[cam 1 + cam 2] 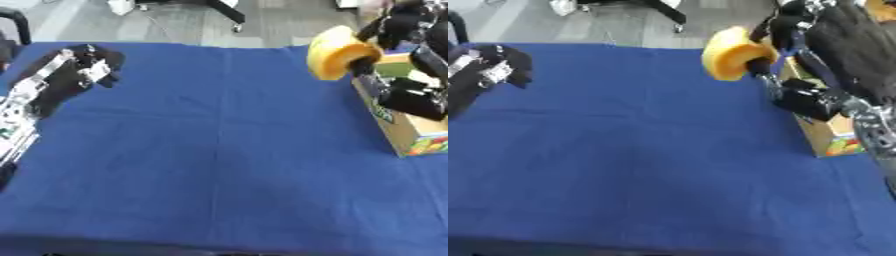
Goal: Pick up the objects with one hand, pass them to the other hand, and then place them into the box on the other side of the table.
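One yellow foam wheel (730,54), pinched in the right hand's (785,35) fingers, needs lowering into the cardboard box (411,134); left hand (83,67) idles, fingers partly open.

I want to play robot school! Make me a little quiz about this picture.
1. True or false: the yellow ring is lying flat on the blue tablecloth.
2. Which robot hand holds the yellow ring? A) left B) right C) both
3. Fill in: the cardboard box stands at the table's ____ edge.

Key: 1. False, the right robot hand holds it up in the air. 2. B; the left robot hand holds nothing. 3. Right.
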Motion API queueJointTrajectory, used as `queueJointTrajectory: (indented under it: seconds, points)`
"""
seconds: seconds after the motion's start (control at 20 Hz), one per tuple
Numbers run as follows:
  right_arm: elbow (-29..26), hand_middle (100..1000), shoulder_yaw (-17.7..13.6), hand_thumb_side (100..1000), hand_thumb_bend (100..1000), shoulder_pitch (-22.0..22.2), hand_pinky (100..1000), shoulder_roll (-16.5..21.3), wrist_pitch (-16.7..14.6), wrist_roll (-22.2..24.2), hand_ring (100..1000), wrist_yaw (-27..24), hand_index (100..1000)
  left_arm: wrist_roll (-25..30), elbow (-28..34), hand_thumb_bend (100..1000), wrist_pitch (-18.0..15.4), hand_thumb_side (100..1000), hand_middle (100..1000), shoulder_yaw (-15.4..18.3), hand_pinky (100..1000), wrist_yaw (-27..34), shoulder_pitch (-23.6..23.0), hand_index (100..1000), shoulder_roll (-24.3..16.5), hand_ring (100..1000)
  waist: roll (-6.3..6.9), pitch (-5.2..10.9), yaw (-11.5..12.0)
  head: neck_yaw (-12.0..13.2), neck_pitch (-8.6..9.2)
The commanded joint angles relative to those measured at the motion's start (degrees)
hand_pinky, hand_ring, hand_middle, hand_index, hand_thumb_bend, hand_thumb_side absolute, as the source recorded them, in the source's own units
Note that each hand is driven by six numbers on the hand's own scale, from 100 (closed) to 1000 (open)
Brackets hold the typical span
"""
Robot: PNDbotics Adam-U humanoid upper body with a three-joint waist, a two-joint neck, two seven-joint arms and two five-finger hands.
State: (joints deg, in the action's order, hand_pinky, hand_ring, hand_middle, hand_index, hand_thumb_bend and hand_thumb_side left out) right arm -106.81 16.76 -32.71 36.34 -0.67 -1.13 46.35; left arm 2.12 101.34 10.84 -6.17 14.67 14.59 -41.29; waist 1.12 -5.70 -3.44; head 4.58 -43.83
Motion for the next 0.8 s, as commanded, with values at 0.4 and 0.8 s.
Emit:
queueJointTrajectory:
  seconds: [0.4,0.8]
  points:
    - [25.18,338,-7.96,100,100,-3.85,663,0.97,0.47,-9.62,368,-9.96,337,-5.32,6.22,403,-2.17,628,606,5.82,664,1.34,-3.83,708,4.41,613,-0.68,0.45,1.25,-9.33,-0.23]
    - [48.76,366,-12.48,154,100,-7.40,678,0.02,-0.68,-15.70,387,-11.93,439,-8.53,8.52,407,-3.89,629,606,9.48,666,1.07,-6.63,710,8.98,616,-1.00,0.54,2.61,-14.27,0.16]
